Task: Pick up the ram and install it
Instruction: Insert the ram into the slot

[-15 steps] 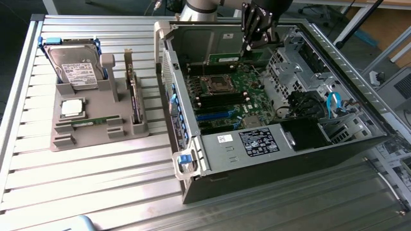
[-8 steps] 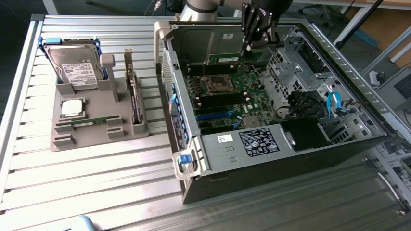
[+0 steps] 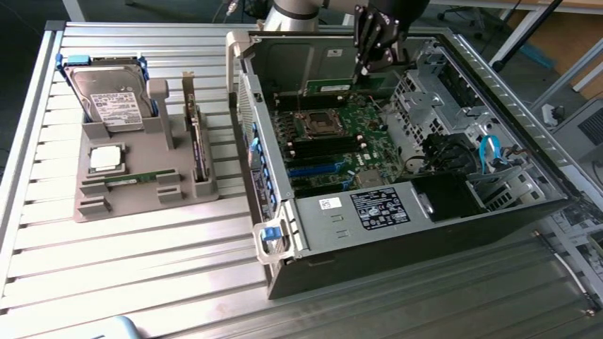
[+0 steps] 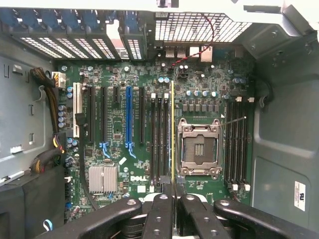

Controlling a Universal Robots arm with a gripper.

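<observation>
The gripper (image 4: 173,188) is clenching the ram (image 4: 173,129) edge-on, holding it over the black memory slots (image 4: 159,144) just beside the empty CPU socket (image 4: 199,149) inside the open computer case (image 3: 396,233). Outside, a hard drive (image 3: 111,99) and expansion card (image 3: 196,141) are sitting in the grey tray (image 3: 141,201).

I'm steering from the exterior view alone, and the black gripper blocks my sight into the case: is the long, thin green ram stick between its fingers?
Observer: Yes. In the wrist view the black gripper clamps the ram stick, seen edge-on.
Operator: Where does it line up?
Observer: Between the black memory slots and the square silver CPU socket, parallel to the slots.
Operator: Any stick in those slots?
Observer: None; they look empty.
</observation>
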